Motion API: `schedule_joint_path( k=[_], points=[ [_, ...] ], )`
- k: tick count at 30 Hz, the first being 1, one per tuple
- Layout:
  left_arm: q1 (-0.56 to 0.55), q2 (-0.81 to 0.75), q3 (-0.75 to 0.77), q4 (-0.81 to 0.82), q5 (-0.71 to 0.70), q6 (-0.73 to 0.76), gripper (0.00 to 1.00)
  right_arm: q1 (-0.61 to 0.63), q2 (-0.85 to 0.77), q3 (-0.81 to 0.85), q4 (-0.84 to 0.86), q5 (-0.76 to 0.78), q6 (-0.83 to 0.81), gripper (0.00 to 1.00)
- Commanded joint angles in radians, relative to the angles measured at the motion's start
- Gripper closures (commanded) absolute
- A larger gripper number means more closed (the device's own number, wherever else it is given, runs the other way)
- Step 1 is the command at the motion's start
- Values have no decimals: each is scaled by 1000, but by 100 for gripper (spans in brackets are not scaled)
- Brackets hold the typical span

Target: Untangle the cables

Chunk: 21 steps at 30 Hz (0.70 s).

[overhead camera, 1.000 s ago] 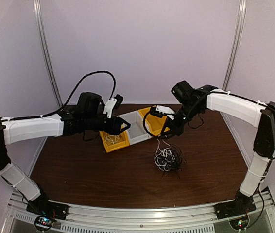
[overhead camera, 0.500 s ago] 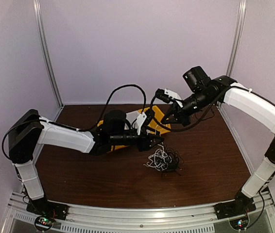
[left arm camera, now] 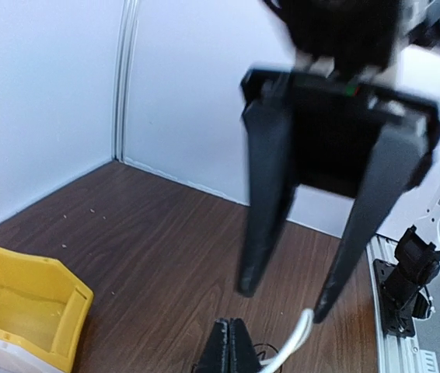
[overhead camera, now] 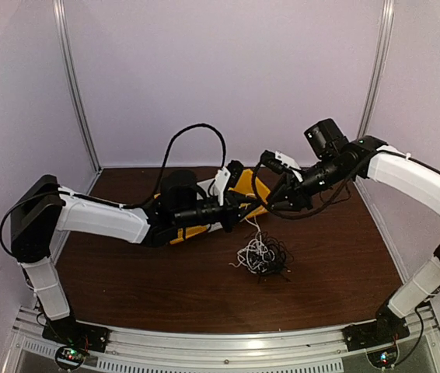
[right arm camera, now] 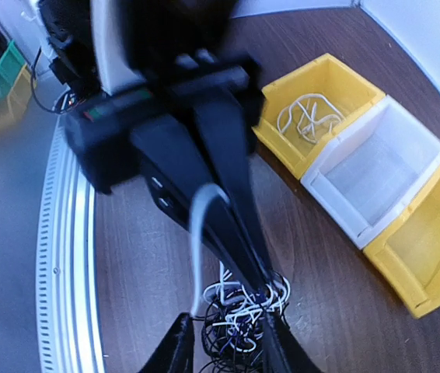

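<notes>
The cables form a small tangle of white and black cords on the brown table; the right wrist view shows the tangle just beyond my right fingertips. A white cable leaves the side of my left gripper, which is shut on it above the tangle. Its free end curves over to one fingertip of my right gripper. That gripper is open and faces the left one tip to tip. From above, my left gripper has a white strand hanging down to the tangle.
Three bins stand in a row behind the grippers: a yellow bin with a white cord inside, a white bin and a second yellow bin. Thick black arm cables loop above the left arm. The metal rail runs along the near edge.
My left gripper swung from the yellow bin to the tangle, shut and rose a little with the white strand. My right gripper rose to meet it and opened.
</notes>
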Motion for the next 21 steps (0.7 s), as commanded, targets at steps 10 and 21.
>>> schedule_joint_path(
  k=[10, 21],
  points=[
    [-4, -253, 133, -224, -130, 54, 100, -100, 20, -423, 486, -211, 13, 12],
    [-4, -329, 407, -500, -260, 158, 100, -3, 219, -439, 585, -47, 91, 36]
  ],
)
